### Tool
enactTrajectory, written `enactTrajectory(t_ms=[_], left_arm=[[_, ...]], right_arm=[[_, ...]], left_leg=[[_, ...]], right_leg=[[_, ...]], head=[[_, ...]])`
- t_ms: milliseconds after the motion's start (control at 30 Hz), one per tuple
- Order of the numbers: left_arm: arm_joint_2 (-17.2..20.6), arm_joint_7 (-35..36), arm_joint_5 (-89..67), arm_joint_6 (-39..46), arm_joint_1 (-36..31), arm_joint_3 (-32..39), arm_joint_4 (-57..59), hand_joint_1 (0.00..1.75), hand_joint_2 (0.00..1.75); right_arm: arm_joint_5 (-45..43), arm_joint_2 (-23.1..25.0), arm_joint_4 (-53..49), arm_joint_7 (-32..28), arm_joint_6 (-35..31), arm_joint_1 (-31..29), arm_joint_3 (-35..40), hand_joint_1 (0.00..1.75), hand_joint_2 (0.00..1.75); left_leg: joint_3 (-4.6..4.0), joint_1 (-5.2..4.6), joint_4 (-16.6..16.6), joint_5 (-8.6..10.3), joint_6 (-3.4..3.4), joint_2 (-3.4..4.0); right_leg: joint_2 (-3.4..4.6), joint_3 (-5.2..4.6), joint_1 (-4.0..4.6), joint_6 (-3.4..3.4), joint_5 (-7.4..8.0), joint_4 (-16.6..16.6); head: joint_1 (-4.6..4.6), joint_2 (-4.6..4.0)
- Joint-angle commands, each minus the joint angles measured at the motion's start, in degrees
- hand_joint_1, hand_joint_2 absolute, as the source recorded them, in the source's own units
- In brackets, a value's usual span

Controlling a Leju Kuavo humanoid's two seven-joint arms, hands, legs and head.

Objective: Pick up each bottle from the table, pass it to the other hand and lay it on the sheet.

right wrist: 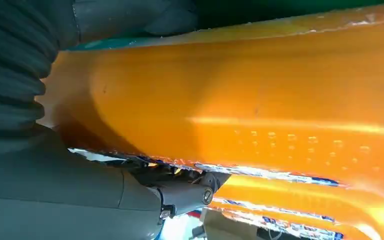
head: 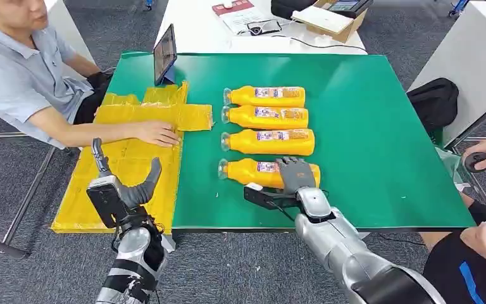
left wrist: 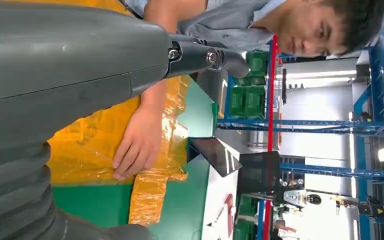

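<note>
My right hand (head: 296, 174) lies over the nearest bottle (head: 267, 173), its dark fingers draped across the smooth orange plastic body; from the right wrist view the bottle (right wrist: 260, 115) fills the space against the palm with a fingertip beneath it, so I take it as gripped, though it rests on the surface. That bottle lies on its side, clear cap end pointing toward the yellow sheet (head: 126, 171). Beyond it, three more orange bottles (head: 267, 119) lie side by side in a row, all with printed labels. My left hand (head: 123, 190) hovers above the near end of the sheet, fingers spread, holding nothing. The sheet is crinkled, glossy yellow film, lying left of the bottles over the green matte surface (head: 380, 139) and off its edge. A person's hand (head: 157, 133) presses flat on the sheet's far part. A dark tablet (head: 164, 56) stands propped beyond the sheet.
</note>
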Motion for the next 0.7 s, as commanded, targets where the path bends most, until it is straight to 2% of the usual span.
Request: enactTrajectory(t_ms=[33,100,200,300,400,567,633,700], left_arm=[[1.6,0.2,2.9,-0.3,-2.4,-2.0,4.1,0.0,1.75],[2.0,0.2,5.2,-1.6,-2.6,-2.7,5.0,0.0,1.75],[2.0,3.3,13.8,-10.2,-3.0,-3.5,8.7,0.0,1.75],[2.1,9.7,19.5,-16.0,-1.3,-5.3,8.6,0.0,1.75],[2.3,9.7,20.3,-16.1,0.1,-6.7,8.1,0.0,1.75],[2.5,9.7,20.4,-16.2,-0.2,-6.7,8.0,0.0,1.75],[2.6,10.9,20.7,-16.8,0.2,-7.4,7.8,0.0,1.75],[2.8,12.5,22.4,-21.2,3.3,-9.7,5.0,0.0,1.75]], right_arm=[[-13.6,1.2,2.8,-11.6,6.4,4.5,-8.3,1.75,1.75],[-19.6,1.8,1.3,-16.6,9.9,5.7,-11.1,1.75,1.75],[-31.8,2.7,-4.7,-22.0,14.0,8.7,-14.8,1.75,1.75],[-42.1,4.0,-14.1,-23.6,11.8,12.3,-16.2,1.75,1.75],[-44.8,3.5,-19.2,-21.2,11.5,14.0,-13.7,1.75,1.75],[-45.2,3.2,-18.7,-21.1,11.5,13.9,-13.5,1.75,1.75],[-47.6,3.6,-19.8,-23.6,8.6,14.3,-14.2,1.75,1.75],[-52.1,4.4,-26.2,-25.6,3.9,16.6,-15.4,1.75,1.75]], left_leg=[[0.4,0.1,-0.1,-0.09,-0.09,-0.19],[0.49,0.1,-0.1,-0.1,-0.1,-0.18],[0.73,0.13,-0.2,-0.18,-0.14,-0.02],[1.36,0.14,-0.2,-0.47,-0.16,0.34],[1.56,0.07,-0.1,-0.57,-0.13,0.55],[1.37,0.07,-0.2,-0.5,-0.12,0.51],[1.33,0.09,-0.1,-0.5,-0.11,0.47],[1.3,0.06,-0.1,-0.5,-0.08,0.53]], right_leg=[[-0.18,0.48,0.11,-0.14,-0.13,-0.1],[-0.16,0.55,0.11,-0.16,-0.14,-0.2],[0.07,0.71,0.13,-0.17,-0.08,-0.2],[0.41,1.16,0.15,-0.23,-0.08,-0.3],[0.57,1.26,0.08,-0.18,-0.13,-0.2],[0.55,1.15,0.08,-0.22,-0.14,-0.2],[0.51,1.14,0.1,-0.22,-0.16,-0.2],[0.56,1.11,0.06,-0.17,-0.16,-0.1]], head=[[0.0,0.0],[0.0,0.0],[0.04,0.0],[0.04,0.0],[0.02,0.0],[0.0,0.0],[0.0,0.0],[0.02,0.0]])
